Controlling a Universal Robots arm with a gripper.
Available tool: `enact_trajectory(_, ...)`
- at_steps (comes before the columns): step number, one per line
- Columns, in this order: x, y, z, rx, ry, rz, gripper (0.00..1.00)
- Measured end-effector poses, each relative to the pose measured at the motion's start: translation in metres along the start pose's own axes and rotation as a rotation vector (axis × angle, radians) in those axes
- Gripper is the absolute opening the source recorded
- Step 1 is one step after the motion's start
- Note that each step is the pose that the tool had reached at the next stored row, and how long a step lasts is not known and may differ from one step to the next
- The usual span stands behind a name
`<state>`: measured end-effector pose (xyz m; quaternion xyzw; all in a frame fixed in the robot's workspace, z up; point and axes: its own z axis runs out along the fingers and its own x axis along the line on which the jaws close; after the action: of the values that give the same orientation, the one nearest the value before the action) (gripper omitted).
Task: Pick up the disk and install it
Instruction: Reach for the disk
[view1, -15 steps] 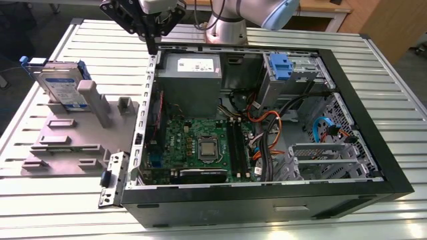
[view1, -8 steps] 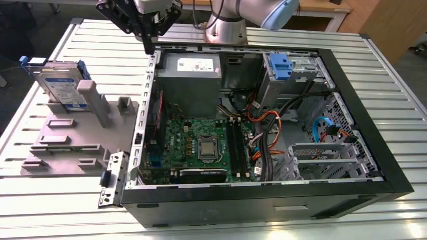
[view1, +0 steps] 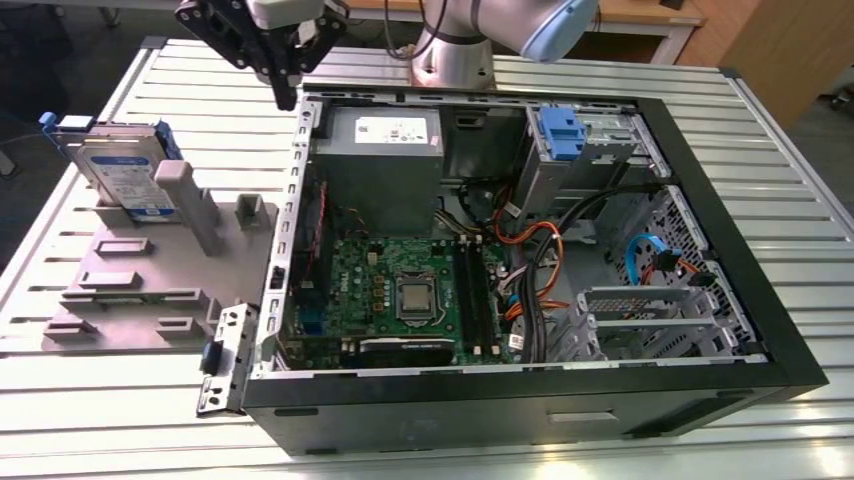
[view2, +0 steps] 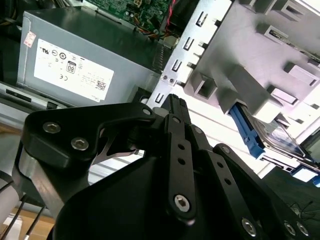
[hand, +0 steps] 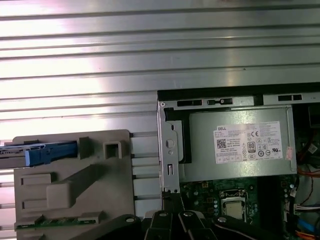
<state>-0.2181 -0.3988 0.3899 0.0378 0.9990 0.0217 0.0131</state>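
Since the hand (view1: 284, 98) carries nothing and the disk (view1: 118, 175) stands on edge in a grey holder (view1: 134, 270), I judge the work to be at the reach before the pick.

In the exterior view, the hand hangs over the far corner of the open case (view1: 534, 400), with its fingers pressed together and pointing down. The disk is well apart from it, outside the case, toward the exterior view's left and nearer the camera. The power supply (view1: 378, 150) lies just below and beside the hand. The drive cage (view1: 594, 150) sits farther off, toward the exterior view's right. This view adds the cage and the whole layout on the slatted surface (view1: 774, 170).

In the second wrist view, the hand (view2: 175, 102) is seen from close behind, and its fingertips meet with nothing between them. Beyond them lie the holder (view2: 260, 50) and the disk (view2: 280, 137), which shows its silver face and blue rail. This view adds the closure of the fingers at close range.

In the first wrist view, the hand (hand: 172, 197) is above the case wall, between the holder (hand: 65, 190) and the power supply (hand: 245, 145). The disk (hand: 47, 152) shows edge-on in its slot, so this view adds how the slot runs.

The next move, I think, calls for the hand to cross to the holder, spread, and line up with that thin edge.
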Motion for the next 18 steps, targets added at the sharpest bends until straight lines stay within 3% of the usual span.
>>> enact_trajectory(12, 0.0233, -0.0007, 0.0008, 0.0000, 0.0000, 0.000, 0.11)
enact_trajectory(18, 0.0296, -0.0011, 0.0011, -0.0001, 0.0000, 0.000, 0.11)
